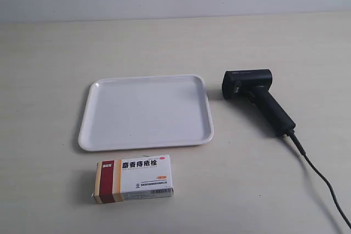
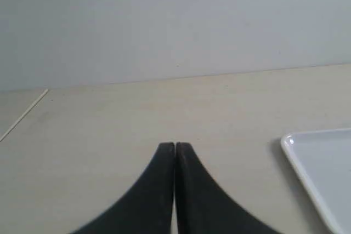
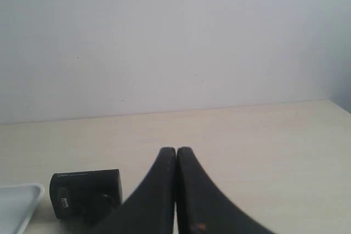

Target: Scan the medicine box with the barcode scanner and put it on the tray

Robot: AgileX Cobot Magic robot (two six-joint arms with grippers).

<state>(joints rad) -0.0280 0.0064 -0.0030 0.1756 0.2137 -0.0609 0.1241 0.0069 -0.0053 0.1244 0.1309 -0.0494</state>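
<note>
the left gripper point(image 2: 175, 147) has its fingers pressed together on nothing, and so does the right gripper point(image 3: 176, 151). the tray point(image 1: 88, 130) holds nothing. the medicine box point(image 1: 134, 178) lies flat on the table point(image 1: 49, 58) just beside the tray's near rim, the barcode scanner point(image 1: 256, 98) on the tray's other side.

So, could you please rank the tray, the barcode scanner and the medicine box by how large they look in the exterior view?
1. The tray, clearly largest.
2. The barcode scanner without its cable, longer than the box.
3. The medicine box, smallest, though it lies nearest the view's lower edge, so the gap to the scanner is unsure.
</note>
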